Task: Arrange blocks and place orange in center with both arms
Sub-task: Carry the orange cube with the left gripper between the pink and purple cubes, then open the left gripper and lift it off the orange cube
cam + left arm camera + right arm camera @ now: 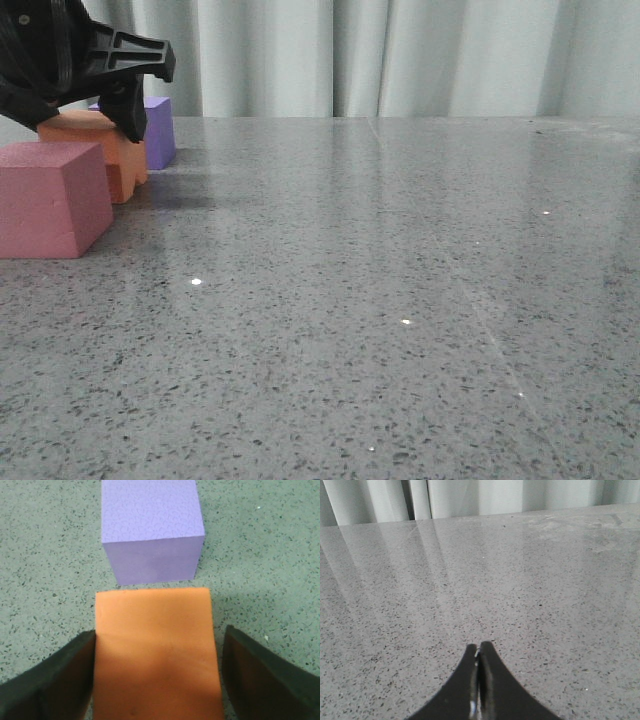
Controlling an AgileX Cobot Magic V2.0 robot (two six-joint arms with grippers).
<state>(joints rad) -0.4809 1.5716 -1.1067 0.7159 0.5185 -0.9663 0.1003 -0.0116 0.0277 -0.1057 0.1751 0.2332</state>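
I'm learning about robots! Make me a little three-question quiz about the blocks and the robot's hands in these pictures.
1. True or false: the left end effector has one finger on each side of the orange block.
2. Which block sits just past the orange one in the left wrist view? A) pink-red B) purple C) green
3. Fill in: the right end effector has its fingers pressed ____ with nothing between them.

Key:
1. True. One finger touches the block; a small gap shows at the other.
2. B, the purple block. The pink-red block sits nearest the front camera.
3. Together.
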